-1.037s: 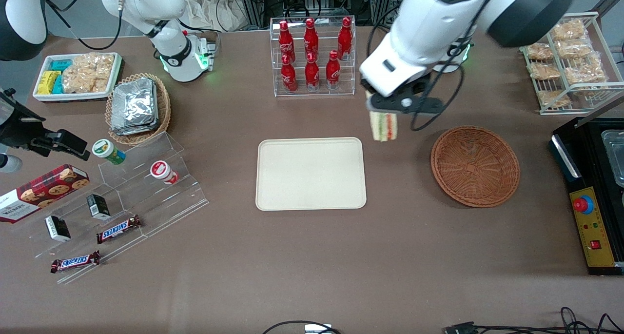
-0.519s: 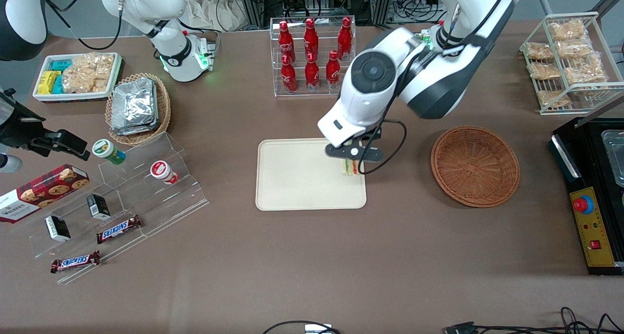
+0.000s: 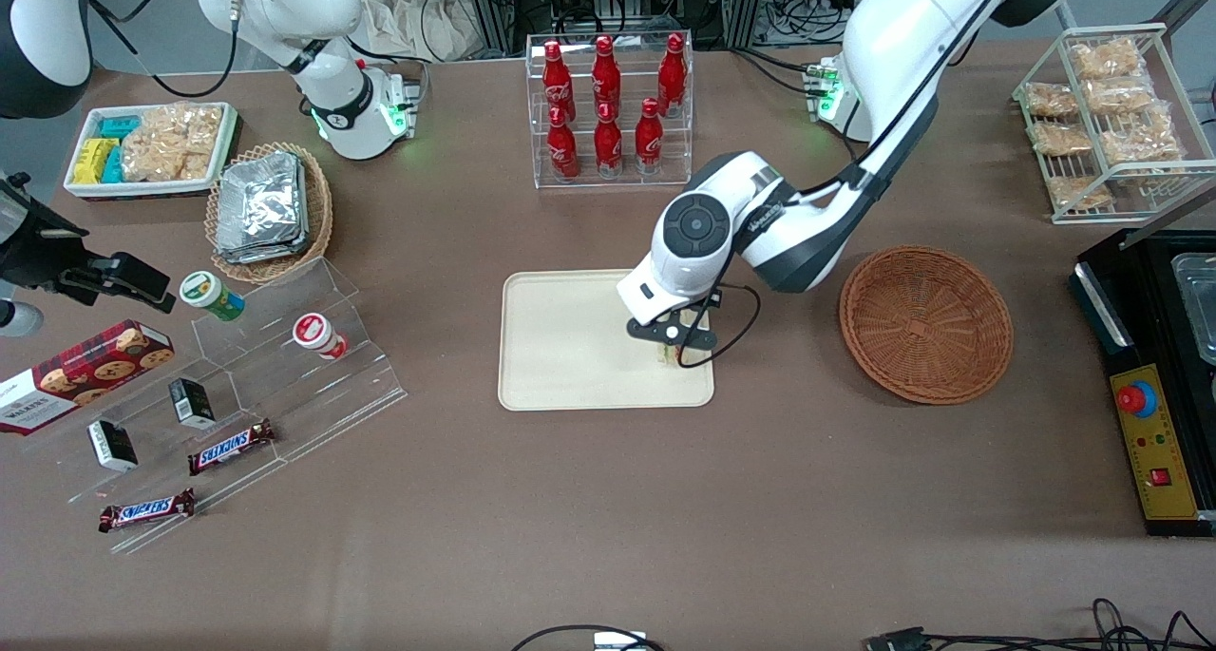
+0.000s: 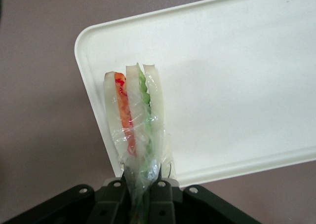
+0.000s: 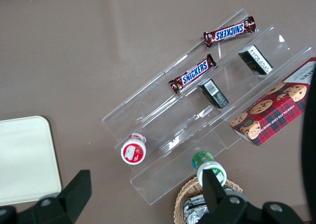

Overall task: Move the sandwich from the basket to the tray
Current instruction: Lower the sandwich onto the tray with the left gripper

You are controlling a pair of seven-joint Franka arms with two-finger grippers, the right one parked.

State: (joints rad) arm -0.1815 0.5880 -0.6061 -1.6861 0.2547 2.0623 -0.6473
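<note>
My left gripper [image 3: 671, 340] hangs low over the cream tray [image 3: 570, 347], at the tray's end toward the basket, near the corner closest to the front camera. It is shut on the clear-wrapped sandwich [image 3: 673, 355]. In the left wrist view the gripper [image 4: 142, 184] pinches the wedge's narrow end, and the sandwich [image 4: 133, 120] shows its white bread with orange, red and green layers just inside the tray's [image 4: 237, 86] rounded corner. Whether the sandwich touches the tray I cannot tell. The reddish-brown wicker basket [image 3: 926, 323] sits empty beside the tray, toward the working arm's end.
A clear rack of red bottles [image 3: 608, 109] stands farther from the front camera than the tray. A tan basket of foil packets [image 3: 268, 212] and acrylic steps with snacks [image 3: 237, 385] lie toward the parked arm's end. A black machine [image 3: 1154, 366] and a wire rack [image 3: 1107, 119] flank the basket.
The left arm carried the sandwich from high beside the basket over to the tray and came down low over the tray's corner. The grip stayed shut throughout.
</note>
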